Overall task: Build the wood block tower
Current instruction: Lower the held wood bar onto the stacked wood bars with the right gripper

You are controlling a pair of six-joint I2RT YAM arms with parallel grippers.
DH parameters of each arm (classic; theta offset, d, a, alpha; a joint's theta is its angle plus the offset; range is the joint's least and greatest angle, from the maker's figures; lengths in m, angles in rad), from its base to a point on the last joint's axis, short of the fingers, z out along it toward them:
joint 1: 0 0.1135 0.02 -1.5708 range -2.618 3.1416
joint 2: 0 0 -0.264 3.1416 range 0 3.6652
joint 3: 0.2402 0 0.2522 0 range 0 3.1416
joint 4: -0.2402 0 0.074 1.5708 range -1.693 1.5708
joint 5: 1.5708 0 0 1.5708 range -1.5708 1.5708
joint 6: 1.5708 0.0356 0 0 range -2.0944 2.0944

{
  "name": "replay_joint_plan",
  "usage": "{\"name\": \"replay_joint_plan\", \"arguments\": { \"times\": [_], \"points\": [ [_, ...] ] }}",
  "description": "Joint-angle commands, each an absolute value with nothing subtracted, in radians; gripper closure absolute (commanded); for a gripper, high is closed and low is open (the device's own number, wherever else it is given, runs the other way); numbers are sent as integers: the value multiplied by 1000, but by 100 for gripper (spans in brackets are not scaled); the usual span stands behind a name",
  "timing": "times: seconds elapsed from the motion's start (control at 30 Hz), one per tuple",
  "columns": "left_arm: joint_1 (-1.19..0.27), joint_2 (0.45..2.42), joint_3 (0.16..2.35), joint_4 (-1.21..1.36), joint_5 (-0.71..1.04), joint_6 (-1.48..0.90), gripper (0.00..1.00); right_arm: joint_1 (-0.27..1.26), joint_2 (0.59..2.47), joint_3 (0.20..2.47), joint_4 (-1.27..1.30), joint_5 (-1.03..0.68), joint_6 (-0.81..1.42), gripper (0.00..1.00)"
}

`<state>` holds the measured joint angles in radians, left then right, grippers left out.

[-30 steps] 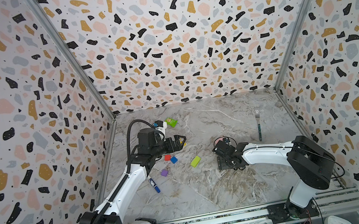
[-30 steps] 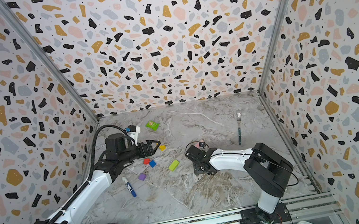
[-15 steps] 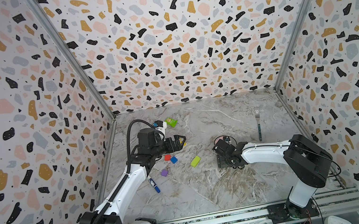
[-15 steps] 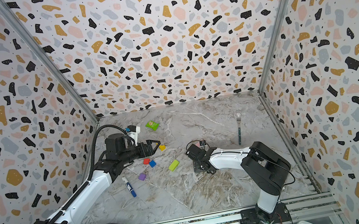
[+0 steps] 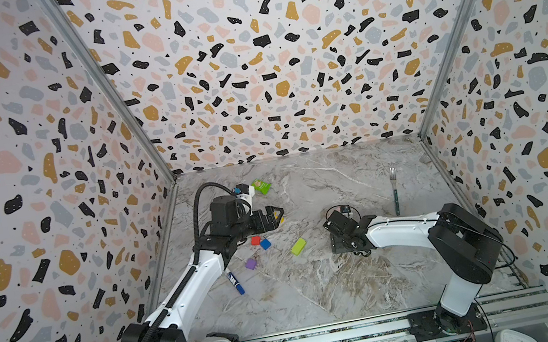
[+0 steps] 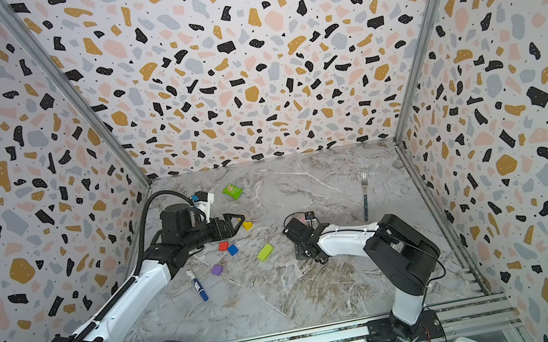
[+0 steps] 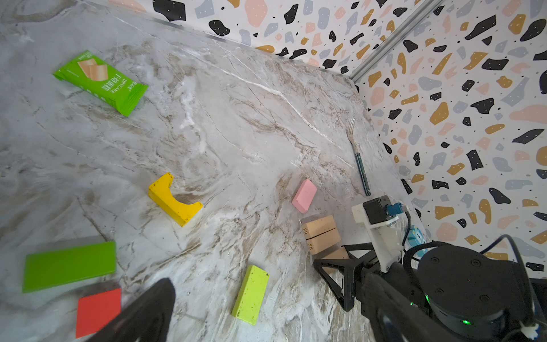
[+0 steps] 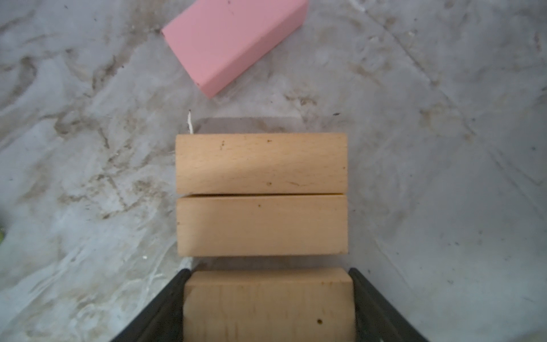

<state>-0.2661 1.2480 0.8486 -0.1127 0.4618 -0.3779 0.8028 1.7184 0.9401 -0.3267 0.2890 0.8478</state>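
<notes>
Right gripper [image 8: 268,274] is part-open, jaws clamped on the ends of a tan bar [image 8: 268,308]. We hold it just short of the tower [image 8: 262,225], right of centre on the table [image 5: 324,292]. The tower is so far only two more such bars lying flat, long sides touching. A thin gap separates them from the held one. We can't tell if the held bar touches the table.

Pink bar [image 8: 233,38] lies loose just beyond the tower.

Left gripper [image 6: 237,222] hangs with jaws spread wide and nothing between them, near the arch [image 7: 173,198].

Red cube [image 5: 255,240] and blue cube [image 5: 265,244] sit nearly touching, close by the left gripper. Purple cube [image 5: 251,264] and lime bar [image 5: 298,246] lie apart. Green bar [image 7: 69,265] shows only in the left wrist view.

Also on the table: marker [image 5: 235,281], packet [image 5: 261,186], fork [image 5: 395,192].
</notes>
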Motion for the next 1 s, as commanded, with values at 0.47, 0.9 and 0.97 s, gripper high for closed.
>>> {"name": "replay_joint_plan", "arguments": {
  "times": [0.47, 0.9, 0.97],
  "points": [
    [-272, 1241, 853, -107, 470, -364, 0, 796, 1761, 953, -344, 272, 850, 30],
    [-272, 1244, 853, -104, 474, -367, 0, 793, 1770, 968, -350, 276, 857, 28],
    [-272, 1244, 853, -104, 475, -367, 0, 793, 1770, 969, -352, 277, 860, 28]
  ]
}}
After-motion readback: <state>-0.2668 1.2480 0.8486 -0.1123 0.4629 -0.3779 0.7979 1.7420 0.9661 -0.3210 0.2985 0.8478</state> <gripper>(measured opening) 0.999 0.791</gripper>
